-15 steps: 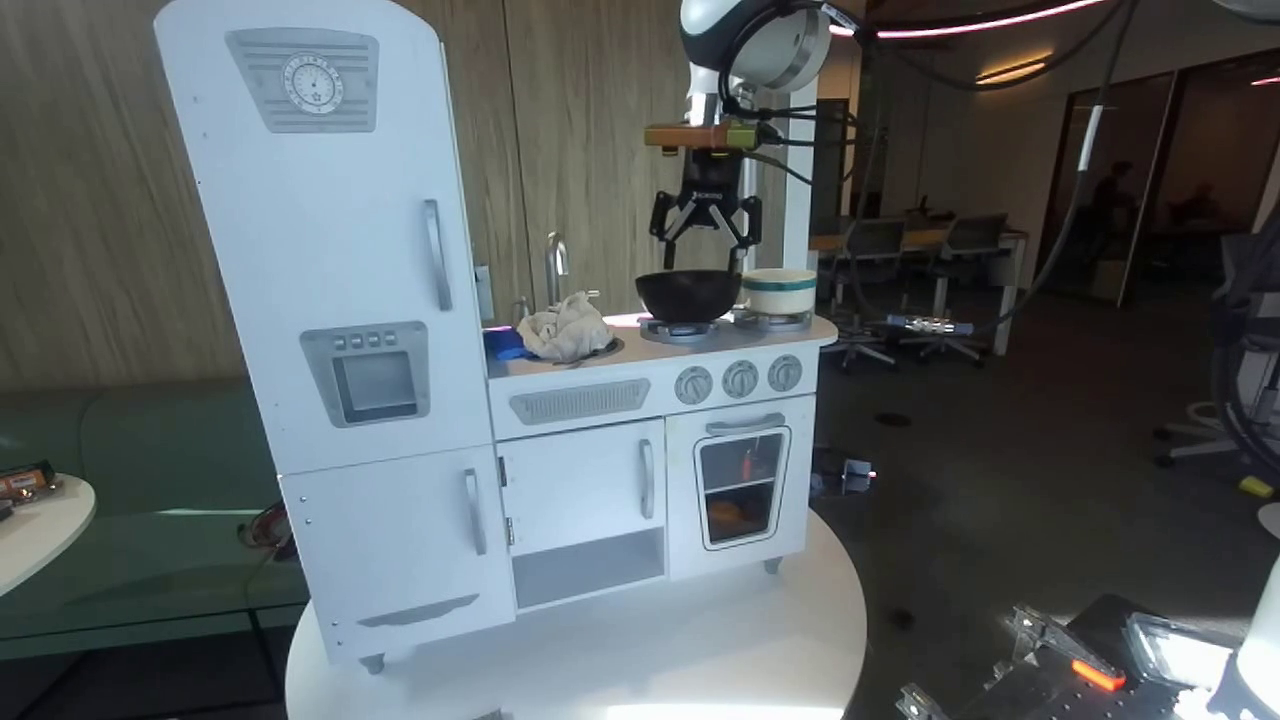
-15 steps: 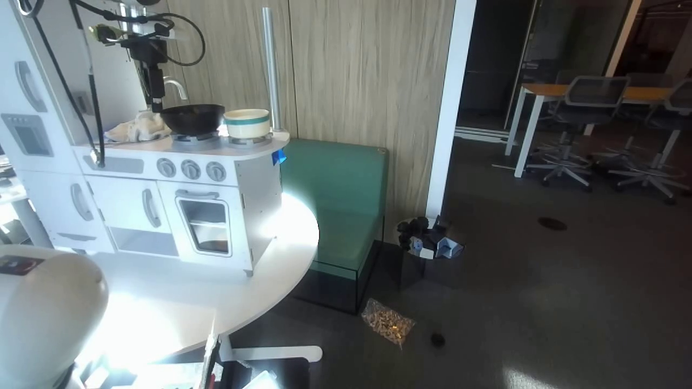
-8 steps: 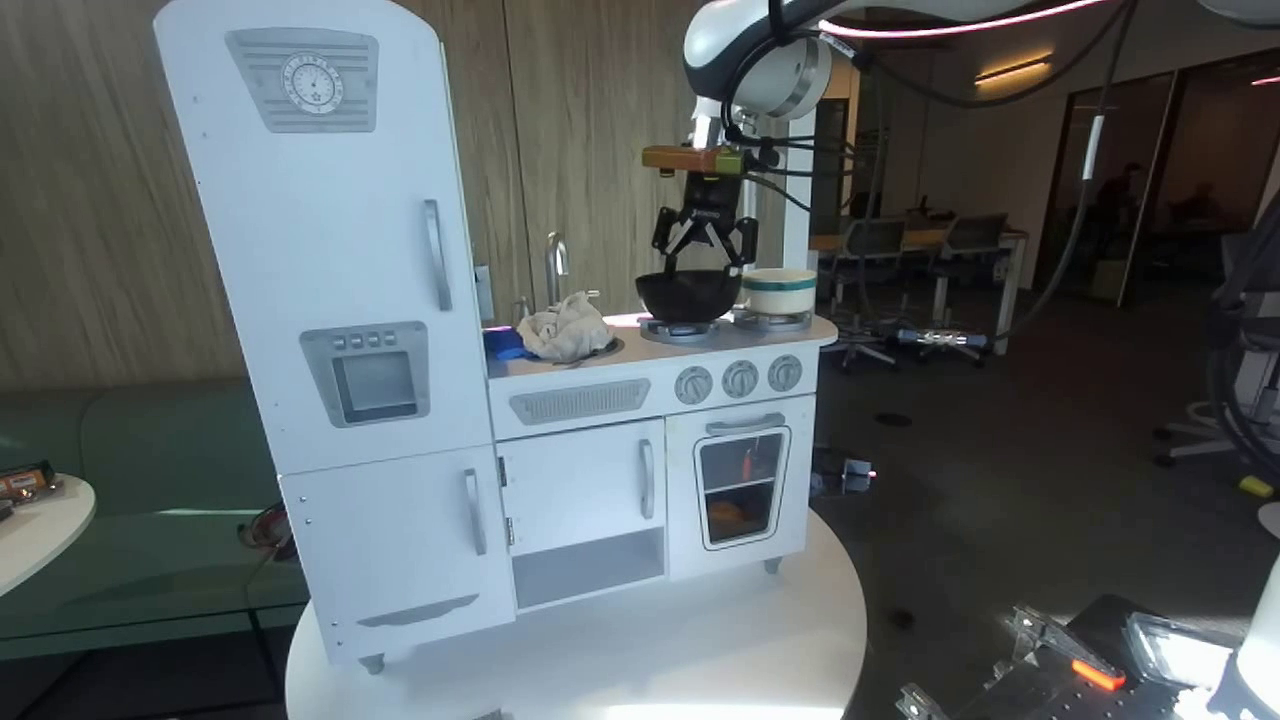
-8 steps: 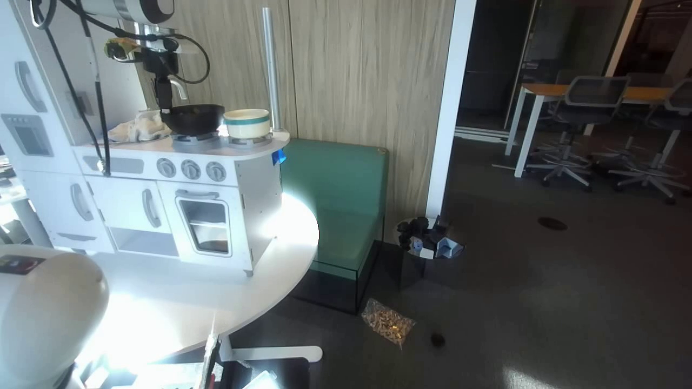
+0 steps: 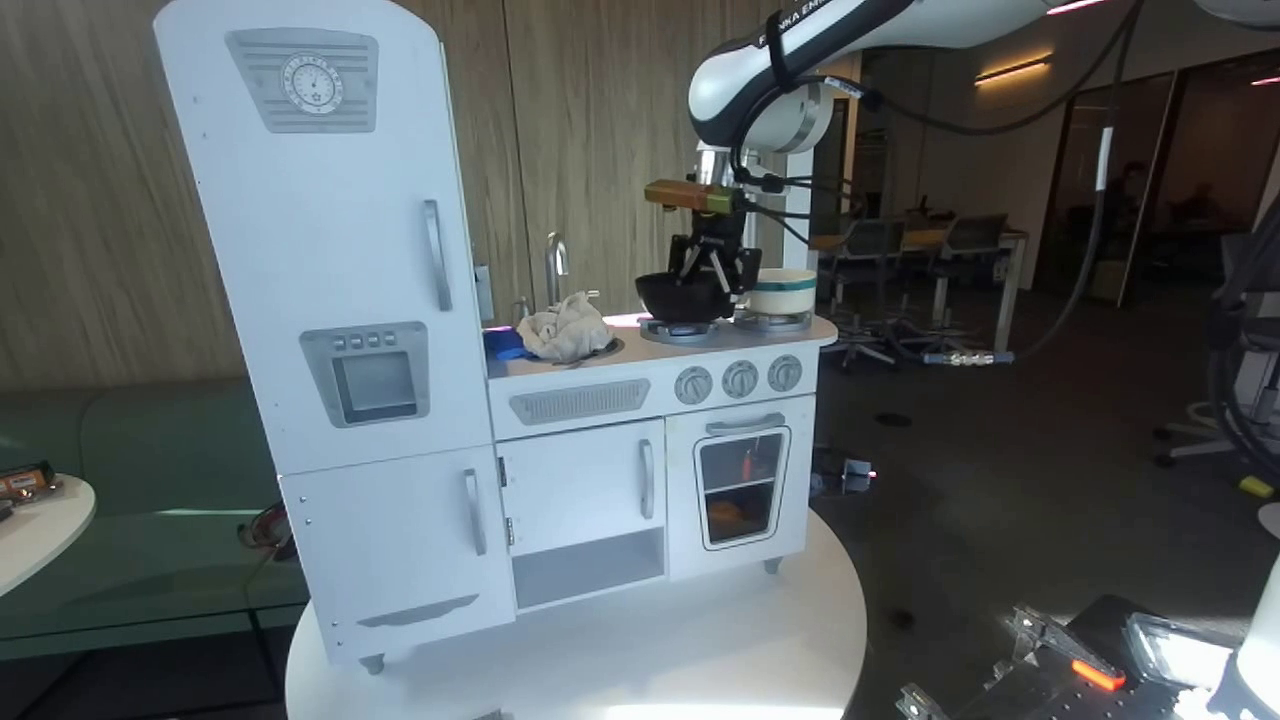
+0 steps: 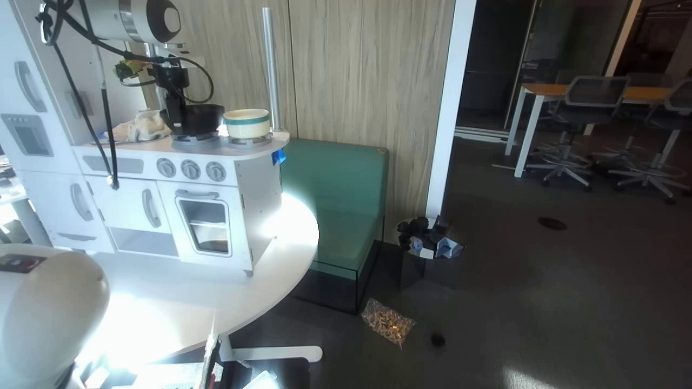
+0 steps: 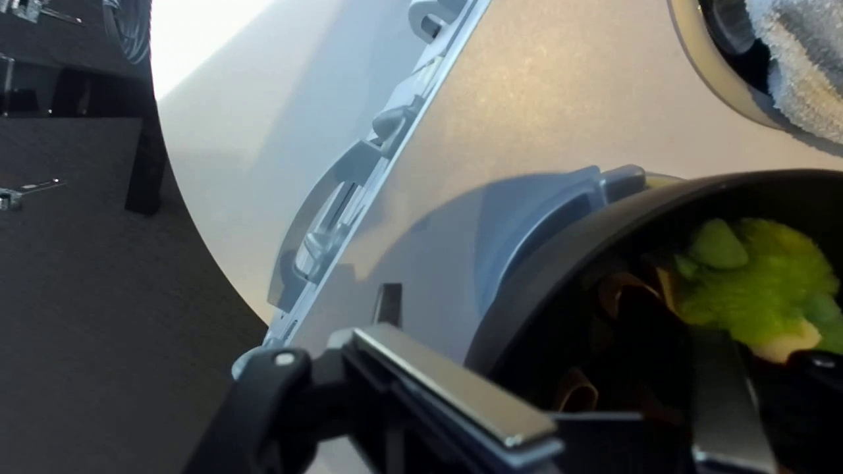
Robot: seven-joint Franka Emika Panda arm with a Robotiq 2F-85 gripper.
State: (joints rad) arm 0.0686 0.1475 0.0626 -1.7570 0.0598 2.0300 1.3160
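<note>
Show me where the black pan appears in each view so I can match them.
In an exterior view: black pan, just above and right of centre, right of the crumpled cloth.
In an exterior view: black pan, in the upper left, right of the crumpled cloth.
Wrist view: black pan, filling the lower right, cut off by the edge; crumpled cloth in the upper right corner.
Shared landmark: crumpled cloth.
</note>
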